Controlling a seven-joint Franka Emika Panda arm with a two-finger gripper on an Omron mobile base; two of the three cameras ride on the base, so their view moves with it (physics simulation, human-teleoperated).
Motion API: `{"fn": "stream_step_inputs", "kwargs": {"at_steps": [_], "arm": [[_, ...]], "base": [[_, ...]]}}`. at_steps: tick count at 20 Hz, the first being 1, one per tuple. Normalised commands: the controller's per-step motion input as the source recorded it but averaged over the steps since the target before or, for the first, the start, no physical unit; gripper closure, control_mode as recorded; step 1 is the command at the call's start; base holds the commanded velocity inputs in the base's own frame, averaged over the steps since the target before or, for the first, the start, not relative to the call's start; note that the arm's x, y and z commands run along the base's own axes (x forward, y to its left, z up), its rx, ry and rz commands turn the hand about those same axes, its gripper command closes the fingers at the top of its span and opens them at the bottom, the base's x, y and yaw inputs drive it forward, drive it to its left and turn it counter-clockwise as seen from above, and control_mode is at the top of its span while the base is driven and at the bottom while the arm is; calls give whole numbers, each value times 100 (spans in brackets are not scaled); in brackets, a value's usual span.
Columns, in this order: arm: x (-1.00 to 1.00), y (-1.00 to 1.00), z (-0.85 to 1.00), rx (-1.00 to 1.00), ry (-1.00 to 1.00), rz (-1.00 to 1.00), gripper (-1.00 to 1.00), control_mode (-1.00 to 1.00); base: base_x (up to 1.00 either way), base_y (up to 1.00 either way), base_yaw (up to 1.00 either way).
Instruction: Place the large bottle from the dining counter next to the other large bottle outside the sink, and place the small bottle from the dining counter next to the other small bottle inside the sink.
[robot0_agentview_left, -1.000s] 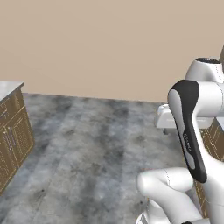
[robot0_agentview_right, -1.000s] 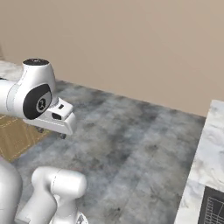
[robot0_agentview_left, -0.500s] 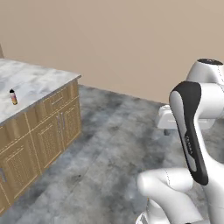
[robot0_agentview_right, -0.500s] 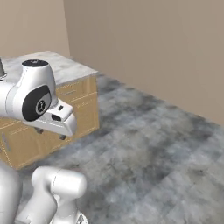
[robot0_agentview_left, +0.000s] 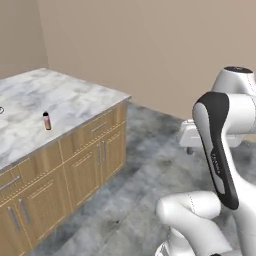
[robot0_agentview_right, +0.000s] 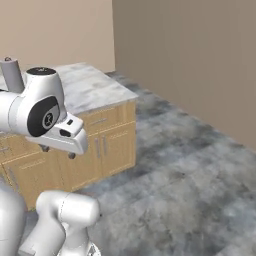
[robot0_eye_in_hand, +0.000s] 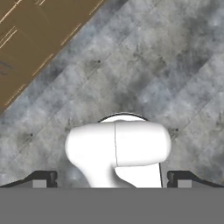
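The dining counter (robot0_agentview_left: 75, 97) has a white-and-grey marble top over light wood cabinets and fills the left of the left base view. On it stands the small bottle (robot0_agentview_left: 46, 121), upright, with a dark cap and a pink body fading to orange. The counter (robot0_agentview_right: 92, 90) also lies behind the arm in the right base view. My gripper (robot0_agentview_right: 58, 152) hangs over the floor, well away from the counter, open with nothing between its fingers. In the hand view the gripper (robot0_eye_in_hand: 112, 178) has its tips spread wide above grey floor. The large bottle, the other small bottle and the sink are out of view.
Grey mottled floor (robot0_agentview_left: 150, 175) stretches between me and the counter's cabinet doors (robot0_agentview_left: 95, 165). Beige walls (robot0_agentview_right: 200, 55) close the room behind. A wood cabinet front (robot0_eye_in_hand: 30, 39) shows at the top left of the hand view. A grey upright shape (robot0_agentview_right: 11, 75) stands behind the arm; I cannot tell what it is.
The whole picture has shifted: the base has moved, bringing the dining counter and the small bottle into view and closer. The arm keeps its pose and the gripper stays open.
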Motion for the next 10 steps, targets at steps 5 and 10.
{"fn": "stream_step_inputs", "kwargs": {"at_steps": [5,10], "arm": [[0,0,0,0,0,0,-100,100],[0,0,0,0,0,0,-100,100]], "base": [[100,2,31],[100,1,34]]}}
